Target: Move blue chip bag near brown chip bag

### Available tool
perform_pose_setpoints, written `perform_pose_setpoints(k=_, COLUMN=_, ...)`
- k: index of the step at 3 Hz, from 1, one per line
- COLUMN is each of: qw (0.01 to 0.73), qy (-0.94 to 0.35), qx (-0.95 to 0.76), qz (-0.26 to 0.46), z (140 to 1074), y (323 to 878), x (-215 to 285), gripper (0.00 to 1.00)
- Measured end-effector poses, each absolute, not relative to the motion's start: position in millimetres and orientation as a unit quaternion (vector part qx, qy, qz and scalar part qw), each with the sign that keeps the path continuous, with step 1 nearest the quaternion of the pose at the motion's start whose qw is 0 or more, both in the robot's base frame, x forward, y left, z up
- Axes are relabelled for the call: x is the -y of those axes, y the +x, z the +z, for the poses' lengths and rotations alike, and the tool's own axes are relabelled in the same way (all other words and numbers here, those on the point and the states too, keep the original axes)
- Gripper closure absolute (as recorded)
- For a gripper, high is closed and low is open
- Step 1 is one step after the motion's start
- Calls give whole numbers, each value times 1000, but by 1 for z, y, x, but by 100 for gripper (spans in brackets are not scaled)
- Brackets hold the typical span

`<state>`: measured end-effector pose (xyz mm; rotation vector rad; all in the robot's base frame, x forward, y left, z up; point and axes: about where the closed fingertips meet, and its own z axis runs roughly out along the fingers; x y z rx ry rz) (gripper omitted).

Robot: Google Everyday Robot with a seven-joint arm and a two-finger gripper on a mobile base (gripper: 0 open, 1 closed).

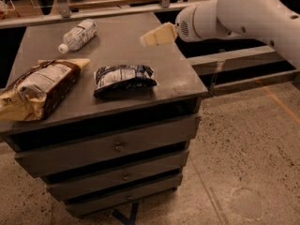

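The blue chip bag (124, 78) is a small dark navy crinkled bag lying in the middle of the grey cabinet top (140, 50). The brown chip bag (37, 88), large and puffy with cream ends and a white label, lies at the left edge, a short gap from the blue bag. My gripper (149, 38) with cream fingers hangs above the right rear of the cabinet top, up and to the right of the blue bag, holding nothing.
A clear plastic bottle with a white cap (78, 34) lies at the back left of the top. The cabinet has several drawers (117, 146). A shelf rail (117, 8) runs behind. Speckled floor (253, 153) lies to the right.
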<state>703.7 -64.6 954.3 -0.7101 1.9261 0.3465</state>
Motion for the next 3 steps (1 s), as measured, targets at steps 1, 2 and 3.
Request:
perform_pose_setpoints(k=1, qw=500, qy=-258, qx=-821, qz=97, z=939, y=714, x=86, gripper=0)
perform_pose_setpoints(k=2, qw=495, qy=-226, qx=-833, qz=102, z=936, y=717, x=95, gripper=0)
perform_pose_setpoints(k=3, qw=495, qy=-226, qx=-833, qz=104, z=936, y=717, x=94, gripper=0)
